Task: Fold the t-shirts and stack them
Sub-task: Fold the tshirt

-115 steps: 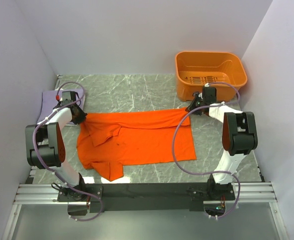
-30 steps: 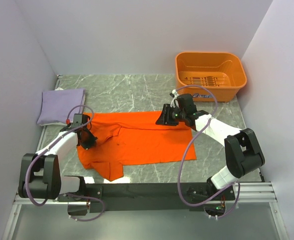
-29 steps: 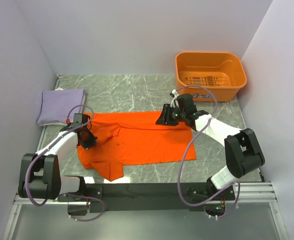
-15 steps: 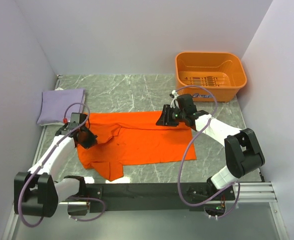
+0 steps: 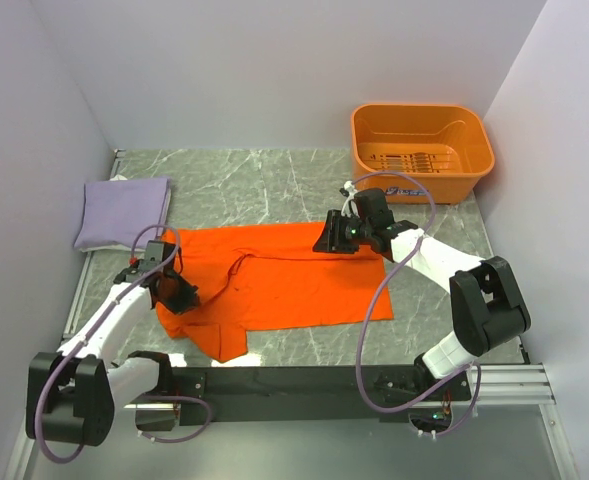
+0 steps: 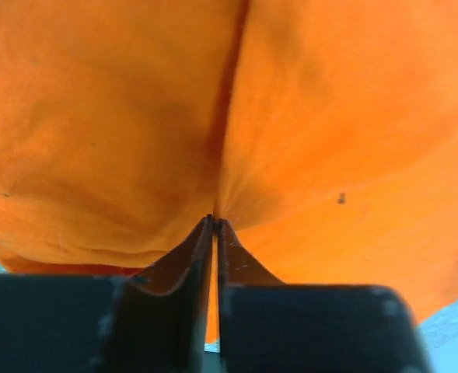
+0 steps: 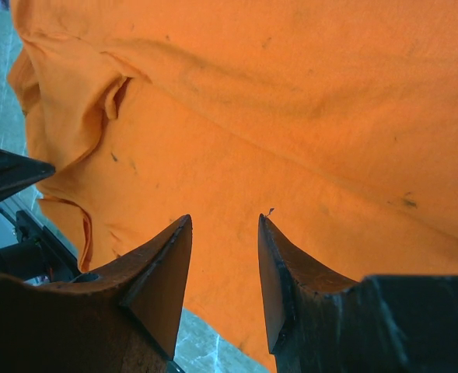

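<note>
The left gripper [image 6: 214,225] is hiding its own fingertips under its body in the overhead view. In its wrist view the orange t-shirt [image 5: 294,285] is filling most of the frame, with the table showing at the lower corners. The fingers [image 6: 178,272] are pressing together on a pinched ridge of that cloth, and a crease is running away from the tips. The right gripper [image 7: 223,229] is hanging with its jaws apart over the shirt's far edge; whether its tips are touching the cloth is unclear. The shirt is lying mostly flat between the two grippers, rumpling near the left one, with a sleeve poking out on the near side. A folded lavender t-shirt [image 5: 119,212] is lying beyond the left gripper. An orange plastic basket [image 5: 421,185] is sitting beyond the right one.
</note>
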Robot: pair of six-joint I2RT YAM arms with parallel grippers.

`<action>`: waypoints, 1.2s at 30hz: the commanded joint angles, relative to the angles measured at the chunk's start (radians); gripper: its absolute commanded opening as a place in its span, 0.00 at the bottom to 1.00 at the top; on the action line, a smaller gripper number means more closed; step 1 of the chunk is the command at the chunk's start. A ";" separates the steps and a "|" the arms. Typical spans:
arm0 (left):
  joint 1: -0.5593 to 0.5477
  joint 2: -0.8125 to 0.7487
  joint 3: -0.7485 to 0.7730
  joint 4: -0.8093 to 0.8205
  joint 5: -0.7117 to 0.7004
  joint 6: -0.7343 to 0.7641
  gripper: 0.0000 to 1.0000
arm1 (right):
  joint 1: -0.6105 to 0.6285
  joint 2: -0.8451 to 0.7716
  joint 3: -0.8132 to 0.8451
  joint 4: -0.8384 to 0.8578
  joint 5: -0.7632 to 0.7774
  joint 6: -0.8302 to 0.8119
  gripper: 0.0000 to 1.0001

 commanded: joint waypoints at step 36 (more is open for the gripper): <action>-0.479 0.614 0.537 0.082 -0.434 0.349 0.27 | -0.077 -0.213 -0.067 -0.066 0.146 -0.065 0.47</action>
